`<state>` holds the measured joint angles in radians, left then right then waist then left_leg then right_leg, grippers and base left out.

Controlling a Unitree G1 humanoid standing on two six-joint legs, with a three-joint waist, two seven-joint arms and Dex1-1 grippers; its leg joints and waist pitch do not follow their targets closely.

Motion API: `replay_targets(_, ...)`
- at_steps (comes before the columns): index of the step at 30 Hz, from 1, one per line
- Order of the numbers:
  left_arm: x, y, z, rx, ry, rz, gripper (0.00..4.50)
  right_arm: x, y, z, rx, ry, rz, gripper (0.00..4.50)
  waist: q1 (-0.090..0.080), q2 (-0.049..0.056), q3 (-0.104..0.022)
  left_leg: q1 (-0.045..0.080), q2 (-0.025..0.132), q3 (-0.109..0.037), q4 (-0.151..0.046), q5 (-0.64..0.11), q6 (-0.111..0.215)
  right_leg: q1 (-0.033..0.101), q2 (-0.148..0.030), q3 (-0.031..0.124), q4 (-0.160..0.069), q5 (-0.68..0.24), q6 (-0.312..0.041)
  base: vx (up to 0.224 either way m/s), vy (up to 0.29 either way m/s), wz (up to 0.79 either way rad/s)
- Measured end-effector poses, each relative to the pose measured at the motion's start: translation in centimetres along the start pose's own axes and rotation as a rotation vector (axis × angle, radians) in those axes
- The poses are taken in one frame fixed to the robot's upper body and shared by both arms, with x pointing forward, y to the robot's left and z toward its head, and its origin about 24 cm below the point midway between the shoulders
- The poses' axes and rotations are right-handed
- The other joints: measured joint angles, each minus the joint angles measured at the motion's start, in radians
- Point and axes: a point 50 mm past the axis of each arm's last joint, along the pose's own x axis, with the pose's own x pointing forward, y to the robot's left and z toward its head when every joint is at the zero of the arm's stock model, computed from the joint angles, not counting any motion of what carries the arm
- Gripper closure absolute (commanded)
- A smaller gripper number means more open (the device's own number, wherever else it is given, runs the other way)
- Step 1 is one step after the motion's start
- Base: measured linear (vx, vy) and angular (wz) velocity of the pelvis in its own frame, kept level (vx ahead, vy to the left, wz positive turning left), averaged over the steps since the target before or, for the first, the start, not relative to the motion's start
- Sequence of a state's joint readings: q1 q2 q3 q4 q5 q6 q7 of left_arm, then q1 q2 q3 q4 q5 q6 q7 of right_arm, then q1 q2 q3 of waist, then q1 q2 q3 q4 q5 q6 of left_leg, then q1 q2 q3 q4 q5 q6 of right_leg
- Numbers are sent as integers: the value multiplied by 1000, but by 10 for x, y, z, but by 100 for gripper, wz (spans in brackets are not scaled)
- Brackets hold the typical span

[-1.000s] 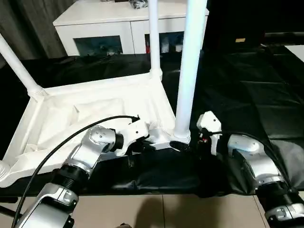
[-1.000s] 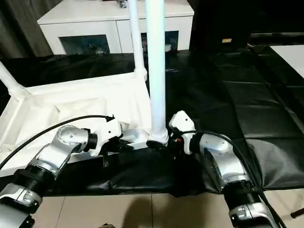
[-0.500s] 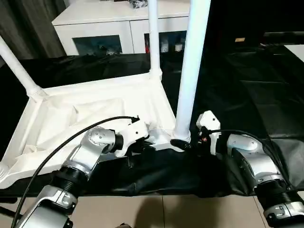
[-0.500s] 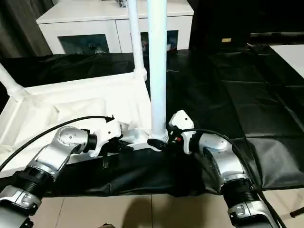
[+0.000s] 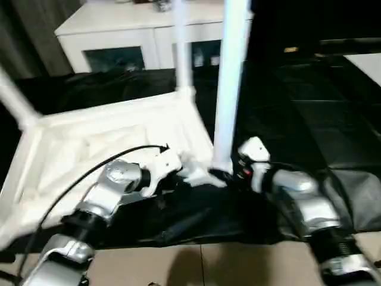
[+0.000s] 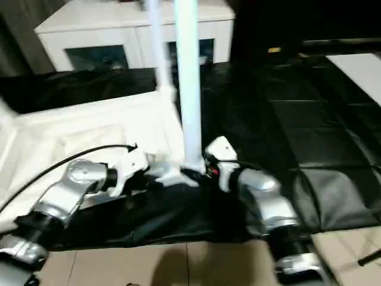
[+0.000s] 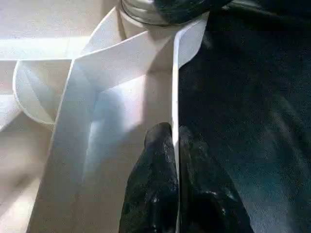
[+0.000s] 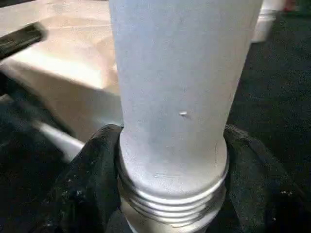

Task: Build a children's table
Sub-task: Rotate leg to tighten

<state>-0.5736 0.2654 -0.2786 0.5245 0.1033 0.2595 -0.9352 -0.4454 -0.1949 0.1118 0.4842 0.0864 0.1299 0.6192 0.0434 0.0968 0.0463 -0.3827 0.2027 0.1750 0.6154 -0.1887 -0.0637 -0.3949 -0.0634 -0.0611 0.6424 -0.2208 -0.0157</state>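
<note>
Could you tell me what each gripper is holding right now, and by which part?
The left gripper pinches the tabletop's rim near the corner; the right gripper clasps the near leg at its threaded base.

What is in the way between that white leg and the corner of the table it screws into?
Nothing visible. The right gripper clasps the leg at its threaded base, upright at the tabletop corner, while the left gripper pinches the rim.

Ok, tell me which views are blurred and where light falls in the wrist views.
Both eye views are smeared by motion: the near leg and the cabinet have soft edges. The left wrist view is sharp, with a shadowed table rim pinched by the left gripper. The right wrist view shows the leg's threads crisply, evenly lit.
</note>
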Motion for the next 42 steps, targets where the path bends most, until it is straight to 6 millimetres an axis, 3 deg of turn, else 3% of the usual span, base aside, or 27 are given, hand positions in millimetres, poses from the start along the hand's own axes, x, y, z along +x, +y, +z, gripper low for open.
replay_targets(7,40,2,30,-76,14,182,450,27,-9,9,107,-3,-428,180,-4,1,-1,0,-11,-1,-3,2,1,1,-11,0,-1,2,2,0,0,0)
replay_targets(10,47,-1,36,-71,8,207,450,31,-11,11,123,-9,-497,180,-1,2,-2,-1,-16,0,-8,3,6,3,-15,0,-9,3,4,0,0,0)
replay_targets(12,47,-1,37,-66,3,208,450,30,-11,11,130,-20,-489,124,1,2,-2,-2,-17,0,-9,6,14,4,-16,-1,-12,5,6,0,0,0)
replay_targets(16,39,7,31,-63,9,238,450,30,-7,11,149,-68,-384,98,-12,-1,0,-3,-16,0,-10,6,14,2,-16,-3,-12,6,7,0,0,0)
replay_targets(17,36,9,29,-63,10,248,450,30,-6,11,157,-79,-351,70,-15,-1,0,-4,-15,0,-10,6,14,0,-15,-3,-12,7,10,0,0,0)
replay_targets(20,27,12,23,-50,5,235,450,26,-7,14,147,-102,-250,53,-15,-1,0,-5,-14,-1,-12,6,14,-4,-14,-4,-12,7,10,0,0,0)
replay_targets(25,7,11,10,-9,-9,126,450,9,-12,25,14,-122,-26,53,-4,-1,0,-6,-13,-1,-12,6,15,-5,-14,-5,-12,7,11,0,0,0)
replay_targets(33,-16,-5,-3,68,-14,-158,450,-29,-15,25,-149,-46,300,53,44,-5,3,-10,-13,1,-9,7,15,-5,-16,-4,-12,7,10,0,0,0)
replay_targets(39,-26,-10,-8,52,-13,-235,450,-44,-16,23,-178,13,429,53,48,-6,3,-10,-13,1,-8,7,15,-5,-16,-4,-11,7,10,0,0,0)
replay_targets(42,-27,-10,-9,51,-11,-237,450,-45,-15,21,-174,32,455,83,48,-6,3,-10,-13,1,-8,7,16,-5,-16,-4,-11,7,10,0,0,0)
